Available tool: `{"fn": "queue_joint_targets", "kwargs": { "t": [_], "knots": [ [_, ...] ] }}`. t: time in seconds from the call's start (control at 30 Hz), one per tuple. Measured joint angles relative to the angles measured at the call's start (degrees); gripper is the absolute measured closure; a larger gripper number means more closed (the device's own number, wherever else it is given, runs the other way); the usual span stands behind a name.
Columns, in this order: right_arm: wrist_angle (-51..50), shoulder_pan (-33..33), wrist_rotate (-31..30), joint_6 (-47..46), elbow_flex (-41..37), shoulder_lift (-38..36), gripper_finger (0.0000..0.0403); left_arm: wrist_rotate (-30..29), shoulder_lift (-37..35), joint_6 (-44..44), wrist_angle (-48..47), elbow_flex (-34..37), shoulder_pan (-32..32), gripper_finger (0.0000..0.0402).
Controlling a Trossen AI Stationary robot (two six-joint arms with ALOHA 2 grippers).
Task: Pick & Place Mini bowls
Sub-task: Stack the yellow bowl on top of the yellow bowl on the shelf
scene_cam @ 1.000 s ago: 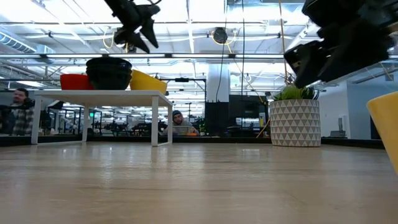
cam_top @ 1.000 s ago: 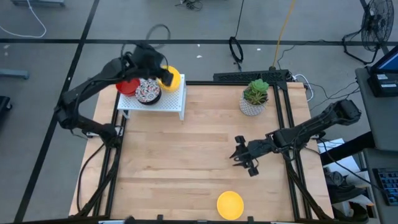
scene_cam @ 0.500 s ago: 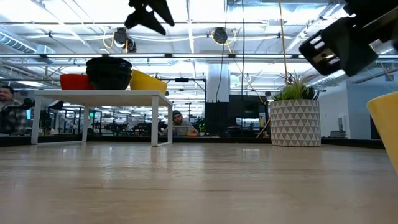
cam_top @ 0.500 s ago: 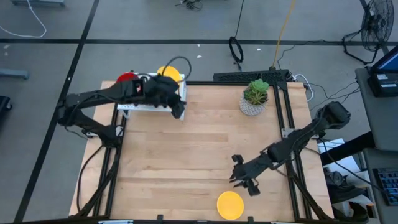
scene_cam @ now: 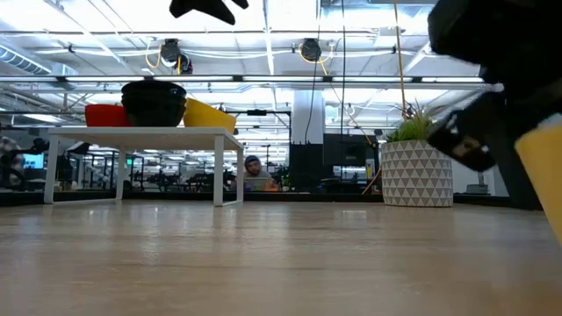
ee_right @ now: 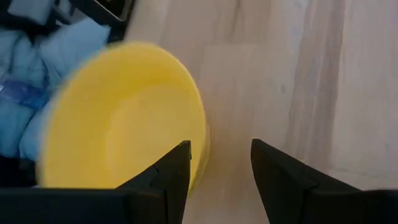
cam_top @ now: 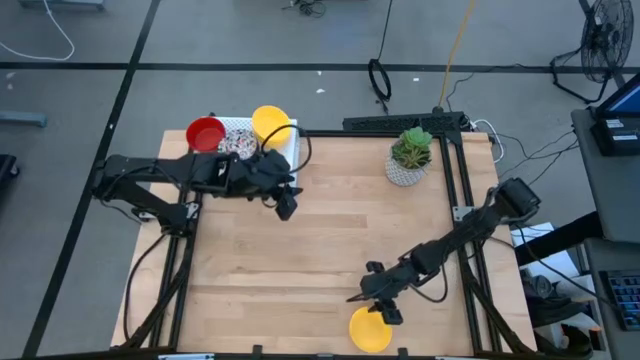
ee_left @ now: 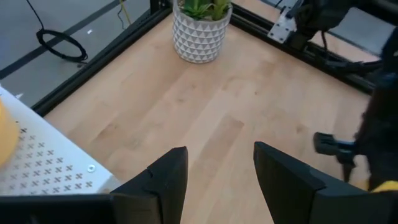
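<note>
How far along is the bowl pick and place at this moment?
Done: three bowls sit on the white rack: a red bowl, a speckled bowl and a yellow bowl.

In hand: neither gripper holds anything. The open right gripper is beside the loose yellow bowl near the table's front edge. The open left gripper hangs just off the rack.

Left: grasping and moving that bowl.
</note>
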State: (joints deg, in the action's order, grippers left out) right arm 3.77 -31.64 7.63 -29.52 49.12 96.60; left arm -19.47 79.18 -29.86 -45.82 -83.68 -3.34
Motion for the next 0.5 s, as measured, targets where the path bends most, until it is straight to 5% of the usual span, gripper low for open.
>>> {"fn": "queue_joint_targets", "kwargs": {
  "t": [0.27, 0.5],
  "knots": [
    [0.2, -0.3, -0.2, 3.0, 0.0, 3.4, 0.0257, -2.2, 0.0, -1.3, 1.1, 0.0, -4.0, 0.0215],
    [0.1, 0.0, -0.1, 9.3, 0.0, 1.4, 0.0372, -3.2, 0.0, -0.4, 1.5, 0.0, -4.8, 0.0215]
  ]
}}
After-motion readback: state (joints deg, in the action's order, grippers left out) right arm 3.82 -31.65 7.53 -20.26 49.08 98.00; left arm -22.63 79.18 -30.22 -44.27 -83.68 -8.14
